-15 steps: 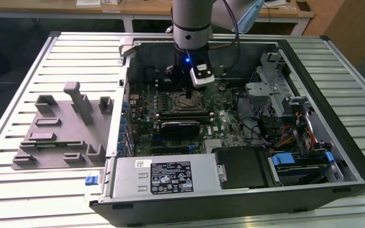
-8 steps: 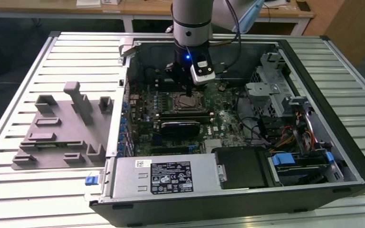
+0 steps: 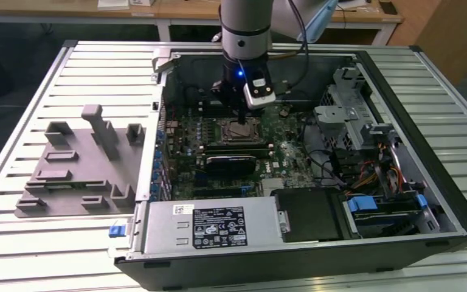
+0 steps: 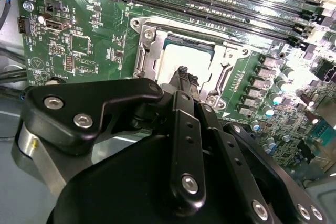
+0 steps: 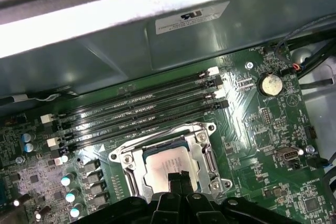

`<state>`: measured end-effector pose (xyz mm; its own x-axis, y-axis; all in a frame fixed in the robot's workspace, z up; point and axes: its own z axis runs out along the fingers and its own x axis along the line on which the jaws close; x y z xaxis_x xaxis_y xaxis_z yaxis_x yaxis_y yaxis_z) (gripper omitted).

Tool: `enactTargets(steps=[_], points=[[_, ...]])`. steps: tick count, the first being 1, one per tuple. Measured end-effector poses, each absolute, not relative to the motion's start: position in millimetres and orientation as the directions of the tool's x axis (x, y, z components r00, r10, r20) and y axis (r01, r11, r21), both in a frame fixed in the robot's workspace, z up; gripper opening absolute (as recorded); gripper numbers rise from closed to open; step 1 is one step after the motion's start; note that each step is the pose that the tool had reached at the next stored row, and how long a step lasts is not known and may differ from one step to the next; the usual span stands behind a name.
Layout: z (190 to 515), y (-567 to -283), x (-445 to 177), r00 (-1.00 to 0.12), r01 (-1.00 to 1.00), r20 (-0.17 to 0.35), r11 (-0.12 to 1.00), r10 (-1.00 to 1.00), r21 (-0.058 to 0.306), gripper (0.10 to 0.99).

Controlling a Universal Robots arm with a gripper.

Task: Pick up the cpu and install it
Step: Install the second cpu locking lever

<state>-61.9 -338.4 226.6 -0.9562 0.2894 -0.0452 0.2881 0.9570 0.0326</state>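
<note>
The black multi-link gripper (image 4: pixel 184 80) hangs from the grey arm over the middle of the green motherboard (image 3: pixel 286 159), inside the open black computer case (image 3: pixel 396 85) that lies on its side on the slatted metal table (image 3: pixel 95 61). Directly beneath the fingertips lies the cpu (image 5: pixel 169 163), a small flat square chip with a pale silver-grey metal top and a thin darker rim. It sits flat within the square metal socket frame (image 5: pixel 206 157), its edges parallel to the frame's sides; being square, it has no long axis to speak of.

In both wrist views the dark fingertips stand together as one narrow column at the chip's centre, with no gap visible between them. They appear closed, with nothing clamped between them. Whether the tips press on the metal top or stand just above it cannot be determined.

The chip therefore lies straight below the fingers, not to either side. Judged from its level seating inside the frame, the cpu appears already placed in the socket. The long black memory slots (image 5: pixel 142 111) run alongside one edge of the frame, near it but not touching the chip.

On the table, well apart toward the exterior view's left, rests a grey plastic fixture tray (image 3: pixel 79 164) with raised blocks.
</note>
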Motion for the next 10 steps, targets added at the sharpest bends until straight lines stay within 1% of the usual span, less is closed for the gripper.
enactTargets(steps=[10], points=[[226.6, -342.9, -61.9, -0.956, 0.288, -0.045, 0.957, 0.289, 0.033, 0.106]])
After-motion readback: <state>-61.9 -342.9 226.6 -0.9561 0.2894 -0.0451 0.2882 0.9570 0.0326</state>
